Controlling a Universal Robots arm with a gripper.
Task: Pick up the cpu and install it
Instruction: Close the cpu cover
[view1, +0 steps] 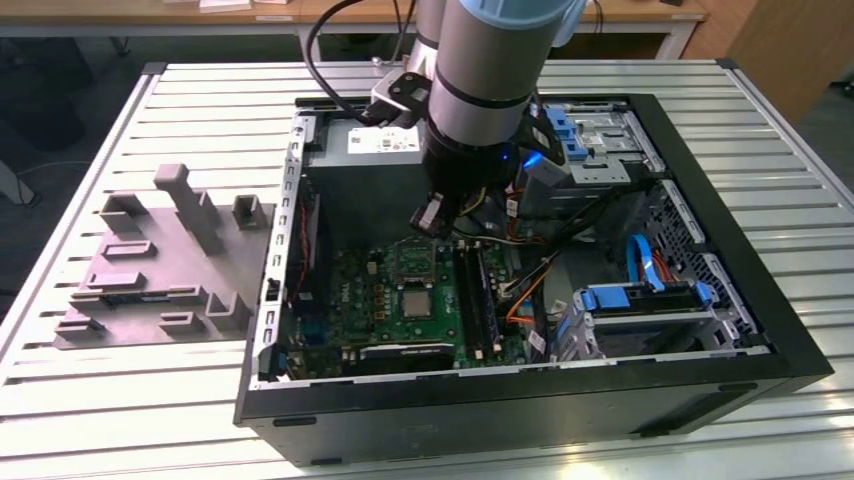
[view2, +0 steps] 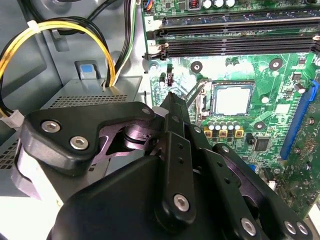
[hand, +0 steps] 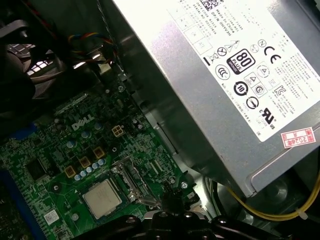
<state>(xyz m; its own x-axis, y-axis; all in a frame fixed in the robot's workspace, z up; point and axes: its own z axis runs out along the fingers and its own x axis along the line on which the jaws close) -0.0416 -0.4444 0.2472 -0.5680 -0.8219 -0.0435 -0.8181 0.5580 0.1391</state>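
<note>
the cpu (view2: 233, 99) sits flat in its socket on the green board (view2: 280, 90), near the tip of the gripper (view2: 172, 100), whose fingers look shut and hold nothing.

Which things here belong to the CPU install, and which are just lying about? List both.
Job in hand:
- cpu, lying in the motherboard socket
- gripper, above the board beside the socket

Lying about:
- grey tray on the table outside the case
- power supply
- blue drive cage
</note>
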